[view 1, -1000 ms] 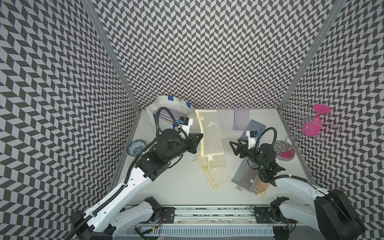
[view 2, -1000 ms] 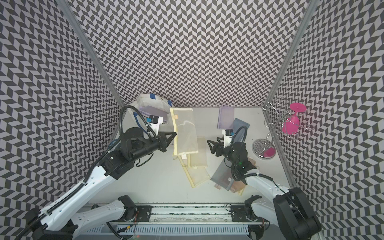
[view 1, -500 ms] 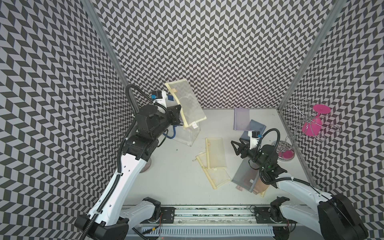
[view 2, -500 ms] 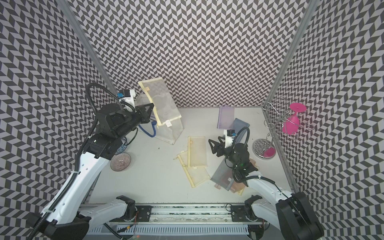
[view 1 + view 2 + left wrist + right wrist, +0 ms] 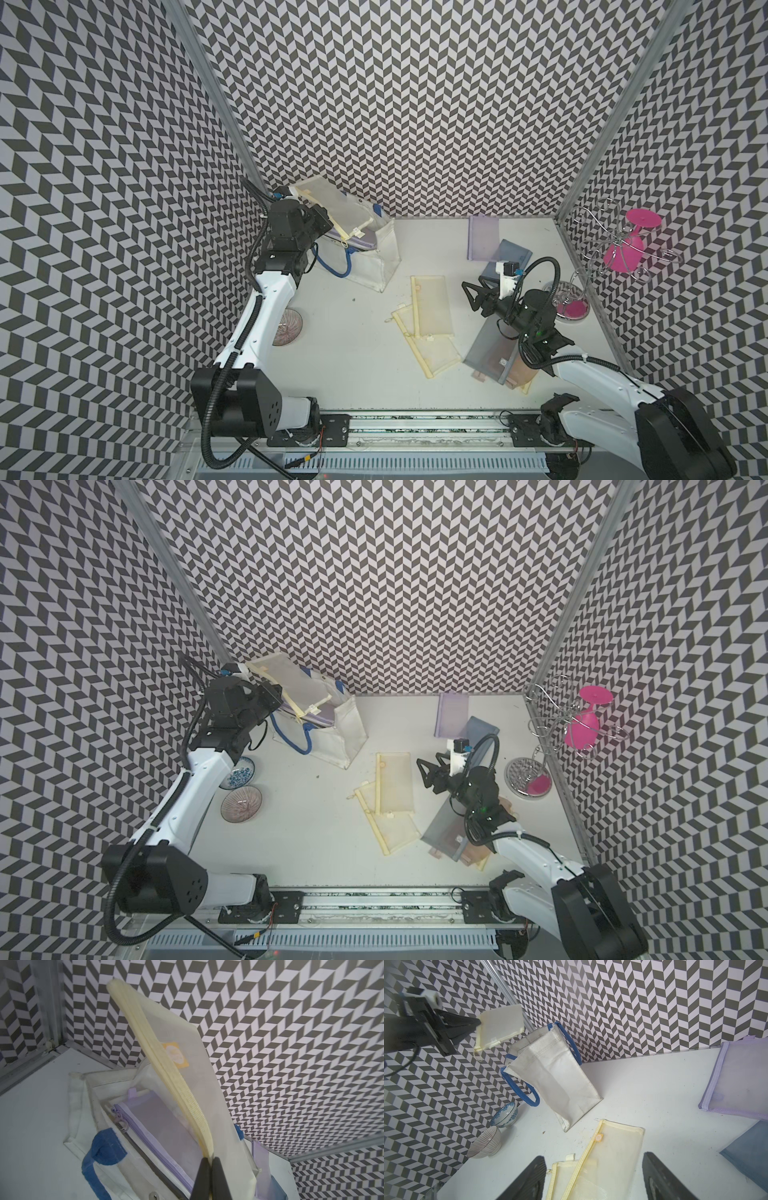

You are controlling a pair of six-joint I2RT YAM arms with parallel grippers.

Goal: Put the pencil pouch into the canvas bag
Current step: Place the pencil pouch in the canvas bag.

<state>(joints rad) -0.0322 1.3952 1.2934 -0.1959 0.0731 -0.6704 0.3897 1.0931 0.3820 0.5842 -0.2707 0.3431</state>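
Pinching the pencil pouch [image 5: 197, 1084] by its yellow zipper edge with the left claw [image 5: 212, 1160], jaws pressed tight together on the fabric. Holding it tilted in the air over the open mouth of the canvas bag [image 5: 376, 257], free end raised higher than the gripped end. From the right wrist view, clear above the bag's rim and touching no part of it. In both top views, overlapping the bag's mouth on the side away from the bag's front wall.

Judging from that: pickup and carry done, pouch off the counter [image 5: 353, 374] and lined up roughly over the bag. Not yet inside, not yet let go.

Already lying in the bag: a purple pouch [image 5: 158, 1126], flat against the bottom or a wall, zipper toward the bag's blue strap tab [image 5: 108, 1147]. Room beside or on top of it, by the look of the wide mouth.

Left to do, by this reckoning: tip or lower the pouch down through the bag's mouth, spread the left claw, pull back clear of the rope handles.

Holding the right claw [image 5: 593, 1159] spread wide and empty, low over two more yellow pouches [image 5: 432, 307] lying flat on the counter in front of the bag, apart from it. Farther from the bag: a grey pouch [image 5: 492, 349], a lilac pouch [image 5: 482, 237], a blue pouch [image 5: 513, 253]. Just beside the bag, toward the side wall: two bowls [image 5: 241, 787]. No telling from here whether the other pouches belong in the bag too. If so, a good deal more left.
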